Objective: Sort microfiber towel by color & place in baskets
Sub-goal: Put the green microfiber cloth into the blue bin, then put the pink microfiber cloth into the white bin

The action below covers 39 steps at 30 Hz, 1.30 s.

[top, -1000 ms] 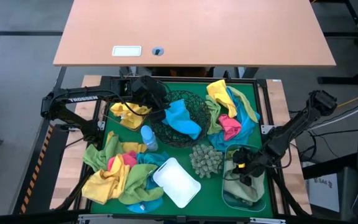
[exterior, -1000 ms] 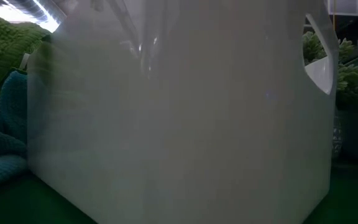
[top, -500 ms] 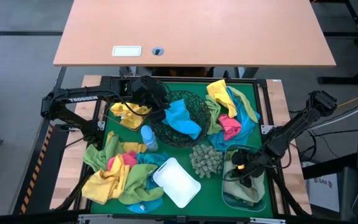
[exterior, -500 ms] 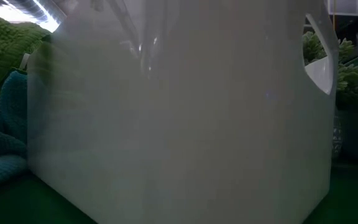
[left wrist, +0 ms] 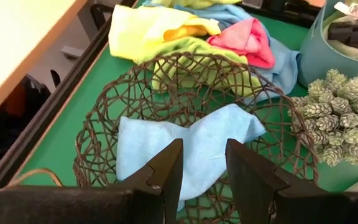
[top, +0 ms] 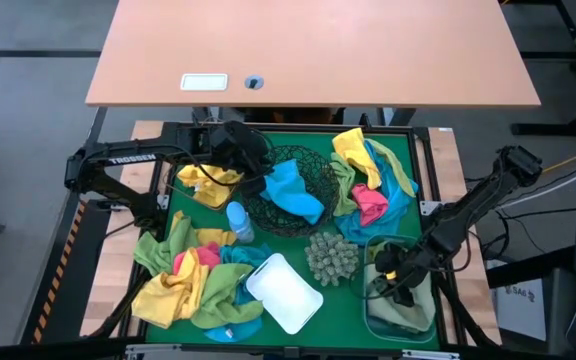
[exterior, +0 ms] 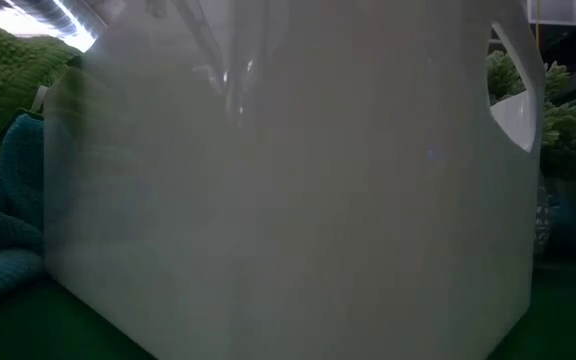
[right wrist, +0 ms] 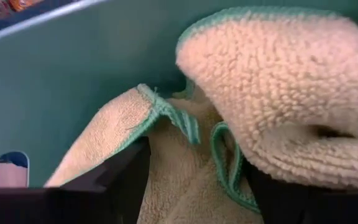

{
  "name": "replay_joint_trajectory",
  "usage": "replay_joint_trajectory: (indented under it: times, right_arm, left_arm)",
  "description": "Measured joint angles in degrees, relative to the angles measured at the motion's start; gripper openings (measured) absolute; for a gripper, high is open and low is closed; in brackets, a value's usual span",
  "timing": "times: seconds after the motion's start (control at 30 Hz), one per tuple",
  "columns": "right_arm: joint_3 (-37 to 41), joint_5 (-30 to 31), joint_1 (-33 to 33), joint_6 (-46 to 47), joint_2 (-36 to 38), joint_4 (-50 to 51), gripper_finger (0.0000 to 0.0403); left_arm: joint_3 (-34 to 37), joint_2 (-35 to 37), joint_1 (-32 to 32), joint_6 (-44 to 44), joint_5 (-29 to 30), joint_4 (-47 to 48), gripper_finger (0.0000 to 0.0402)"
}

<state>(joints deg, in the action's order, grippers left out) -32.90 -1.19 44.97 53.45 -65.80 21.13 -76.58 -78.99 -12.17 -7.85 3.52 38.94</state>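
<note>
High view: we are seeing the right gripper (top: 393,283) hanging with fingers parted inside the blue tub (top: 370,312) over green towels (top: 405,310). The left gripper (top: 259,180), part-open and empty, is waiting over the black mesh bowl (top: 313,160).

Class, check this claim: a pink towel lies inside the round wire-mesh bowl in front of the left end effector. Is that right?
Not quite. The towel inside the round wire-mesh bowl is blue, not pink, as the left wrist view shows. It does lie in front of the left end effector.
</note>
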Motion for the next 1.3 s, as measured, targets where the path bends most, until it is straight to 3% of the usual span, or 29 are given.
replay_joint_trajectory:
  times: [0.4,0.57,0.83,1.0,1.3]
  right_arm:
    - [-14.42,4.59,0.0,0.03,-0.02,26.84,0.0253]
    - [-20.26,5.45,0.0,-3.87,-0.02,31.24,0.0253]
    - [-29.85,15.9,-1.66,-11.72,0.0,39.23,0.0253]
    - [-33.68,25.53,-8.08,-17.14,0.12,45.19,0.0253]
    - [-27.6,22.54,-29.51,-32.65,0.07,44.33,0.0253]
  left_arm:
    - [-0.06,0.45,0.01,2.46,-0.01,-2.52,0.0115]
    - [-0.06,0.43,0.01,2.46,-0.01,-2.49,0.0115]
    - [-0.06,0.43,0.0,2.4,-0.01,-2.49,0.0115]
    - [-0.06,0.43,-0.01,2.35,-0.01,-2.49,0.0115]
    - [-0.04,0.43,-0.01,2.28,-0.01,-2.49,0.0115]
